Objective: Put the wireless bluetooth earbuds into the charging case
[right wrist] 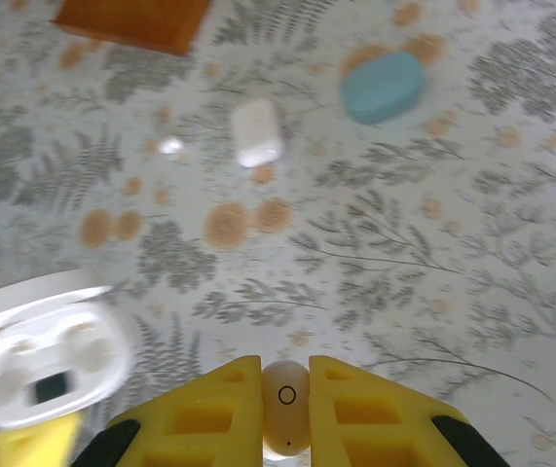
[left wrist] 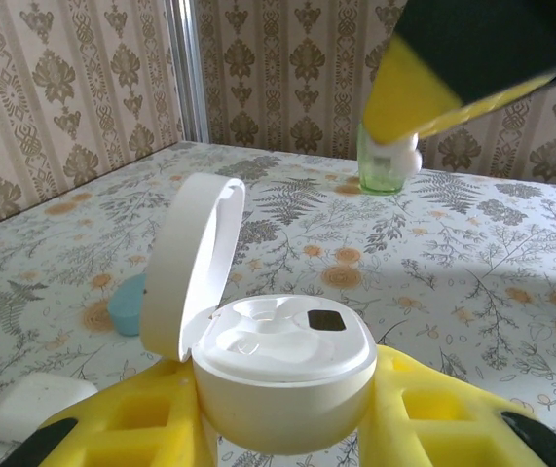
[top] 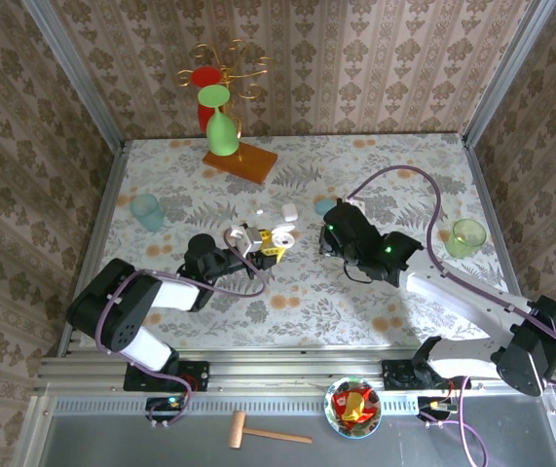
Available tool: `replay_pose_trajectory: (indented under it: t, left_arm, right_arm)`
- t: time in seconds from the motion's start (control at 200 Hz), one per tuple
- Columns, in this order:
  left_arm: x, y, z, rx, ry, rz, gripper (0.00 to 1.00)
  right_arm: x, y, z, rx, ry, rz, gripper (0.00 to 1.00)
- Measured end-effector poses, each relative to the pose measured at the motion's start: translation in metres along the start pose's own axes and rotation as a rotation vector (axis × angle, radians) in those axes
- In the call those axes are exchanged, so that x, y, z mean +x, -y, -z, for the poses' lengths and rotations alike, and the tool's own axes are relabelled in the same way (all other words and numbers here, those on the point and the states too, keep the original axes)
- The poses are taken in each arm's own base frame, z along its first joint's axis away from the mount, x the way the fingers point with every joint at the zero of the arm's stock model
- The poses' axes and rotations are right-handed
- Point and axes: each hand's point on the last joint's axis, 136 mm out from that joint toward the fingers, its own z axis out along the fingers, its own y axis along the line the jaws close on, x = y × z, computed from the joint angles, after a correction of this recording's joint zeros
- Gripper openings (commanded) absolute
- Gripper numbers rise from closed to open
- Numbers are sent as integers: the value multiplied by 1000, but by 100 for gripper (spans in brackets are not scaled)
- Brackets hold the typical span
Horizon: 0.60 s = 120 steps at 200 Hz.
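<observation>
Looking at this one, it all comes down to how the small cream-white rounded earbud [right wrist: 285, 418] lines up with the open white pebble-shaped plastic charging case [left wrist: 287, 355].

The right end effector [right wrist: 285, 379] is clenched on the earbud, pinching it between yellow fingers at the bottom centre of the right wrist frame. The bud's long axis runs up-down there, in line with the fingers. The left end effector [left wrist: 287, 394] is grasping the charging case from both sides at the bottom of the left wrist frame, with the lid [left wrist: 195, 263] flipped up on the left and the moulded sockets facing up.

From the bud, the case sits at the lower left of the right wrist frame, off to the side rather than underneath, with its oval face stretched left-right. In the top view the right end effector is just right of the case, roughly level with it, with a gap between. In the left wrist frame the right fingers come in at the upper right, above and beyond the case.

My guess is the right arm has to carry the bud across to the lower left and down, probably turning it to match a socket. Both sockets look empty.

The closed white oblong case [right wrist: 256, 131] and the pale blue oval case [right wrist: 385, 86] on the floral desk [right wrist: 453, 243] look out of the way.
</observation>
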Motion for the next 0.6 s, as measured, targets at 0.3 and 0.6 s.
replay_pose_trajectory:
  t: [0.3, 0.6]
  left_arm:
    - [-6, 1, -6, 4, 17, -21, 26]
    - [-12, 5, -10, 19, 31, -31, 26]
  right_arm:
    - [4, -60, 7, -115, 0, 83, 13]
    - [10, -77, -8, -128, -7, 110, 13]
